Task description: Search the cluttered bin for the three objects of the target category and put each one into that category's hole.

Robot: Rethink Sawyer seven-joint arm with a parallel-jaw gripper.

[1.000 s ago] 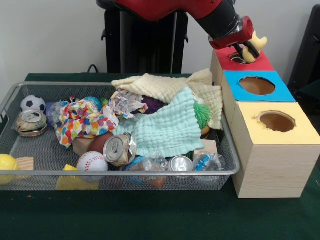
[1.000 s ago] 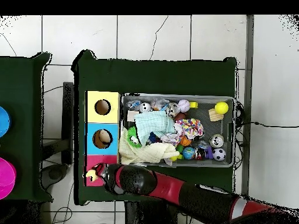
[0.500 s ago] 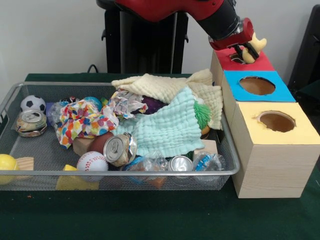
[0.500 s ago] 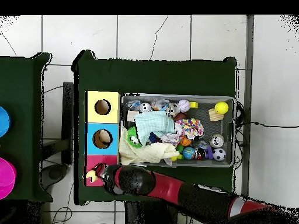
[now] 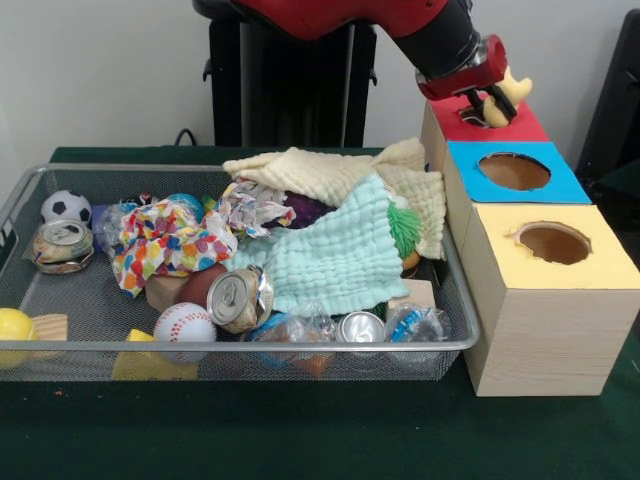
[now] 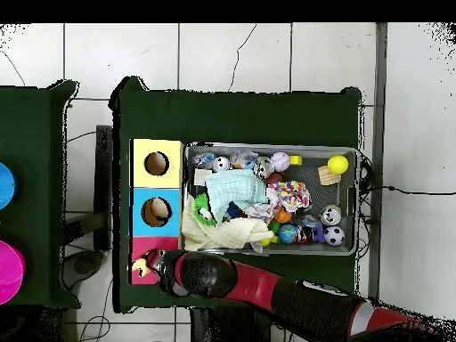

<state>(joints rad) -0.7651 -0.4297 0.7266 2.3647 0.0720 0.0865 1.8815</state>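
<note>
Gripper sat over the red box top, the far one of three boxes beside the wire bin. Jaws were clamped on a small yellow toy, which stuck out past the fingertips on the side away from the bin, just above the red hole. Its long axis ran roughly upright with a slight tilt, pale pointed end up; what kind of toy, couldn't tell. Overhead view: the toy lay over the red top at the arm's tip. The blue box and yellow box holes stood uncovered. Bin was cluttered: cloths, cans, balls.
</note>
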